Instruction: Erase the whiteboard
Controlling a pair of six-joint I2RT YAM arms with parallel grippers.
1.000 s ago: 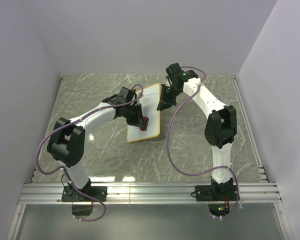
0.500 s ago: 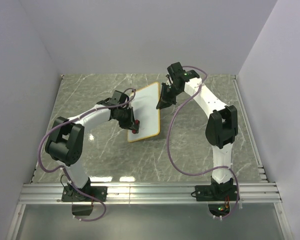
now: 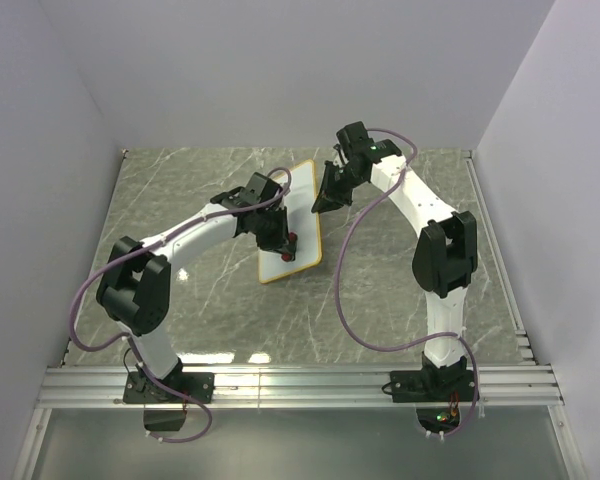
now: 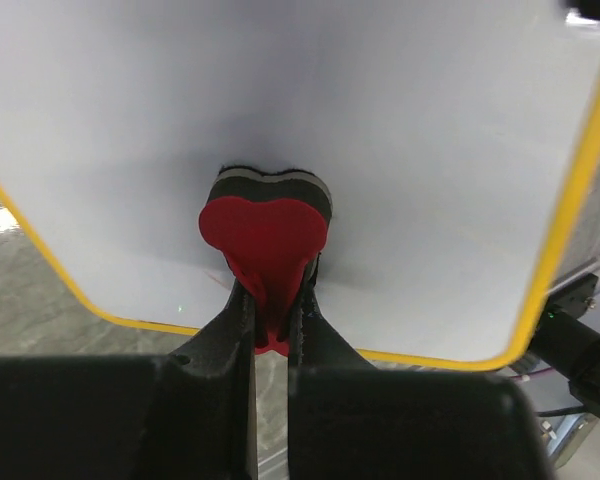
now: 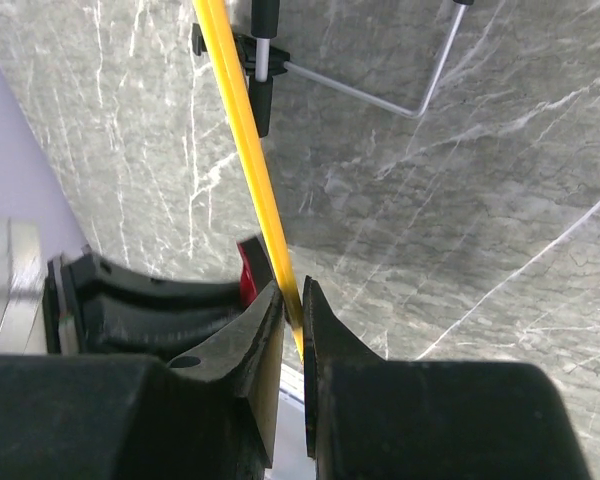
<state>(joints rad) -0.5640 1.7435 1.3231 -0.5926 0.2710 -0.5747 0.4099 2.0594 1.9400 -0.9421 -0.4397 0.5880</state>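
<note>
The whiteboard (image 3: 298, 212) with its yellow frame stands tilted near the middle of the table; its face fills the left wrist view (image 4: 310, 110) and looks white there. My left gripper (image 3: 283, 243) is shut on the red-and-black eraser (image 4: 267, 225), which presses against the board's lower part. My right gripper (image 3: 323, 200) is shut on the board's yellow frame edge (image 5: 255, 170) at the top right. The board's black foot (image 5: 261, 80) and wire stand show behind it in the right wrist view.
The grey marble table (image 3: 400, 280) spreads around the board. White walls close the back and both sides. An aluminium rail (image 3: 300, 385) runs along the near edge by the arm bases.
My left gripper swept the eraser left across the board, then back right. The right gripper kept hold of the frame; the board tilted slightly.
</note>
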